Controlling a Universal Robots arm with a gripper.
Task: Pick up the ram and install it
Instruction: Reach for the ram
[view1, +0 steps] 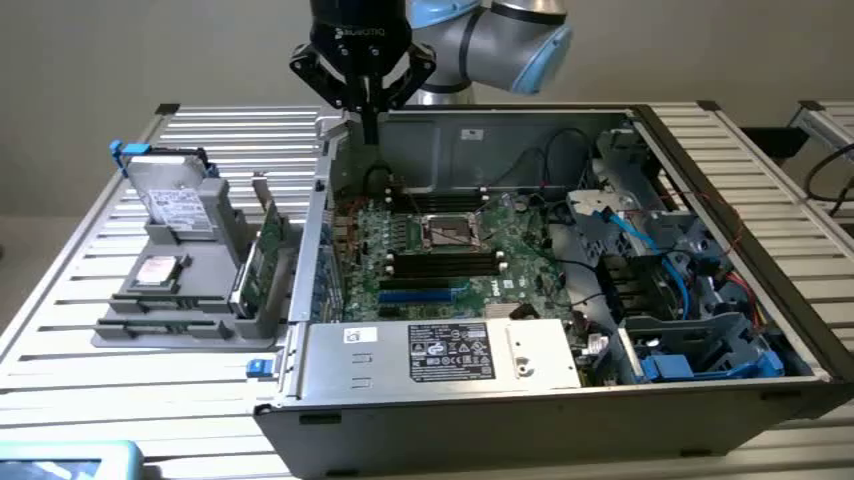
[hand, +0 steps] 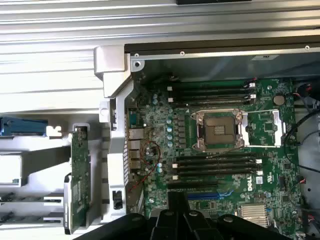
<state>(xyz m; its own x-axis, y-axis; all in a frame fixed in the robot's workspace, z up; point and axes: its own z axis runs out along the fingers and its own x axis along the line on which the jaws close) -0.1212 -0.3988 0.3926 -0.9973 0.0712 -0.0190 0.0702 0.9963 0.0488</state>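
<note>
My gripper hangs shut and empty over the back left corner of the open computer case, above the motherboard. In the wrist view its dark fingers are pressed together at the left end of the board's blue slot. The ram, a thin green board, stands on edge in the grey rack outside the case, at the exterior view's left. In the wrist view the green board stands at the left.
A silver hard drive sits in the same rack. The case's side wall stands between rack and motherboard. Inside are the CPU socket, a power supply, and drive cages with blue cables. Everything rests on a slatted metal table.
</note>
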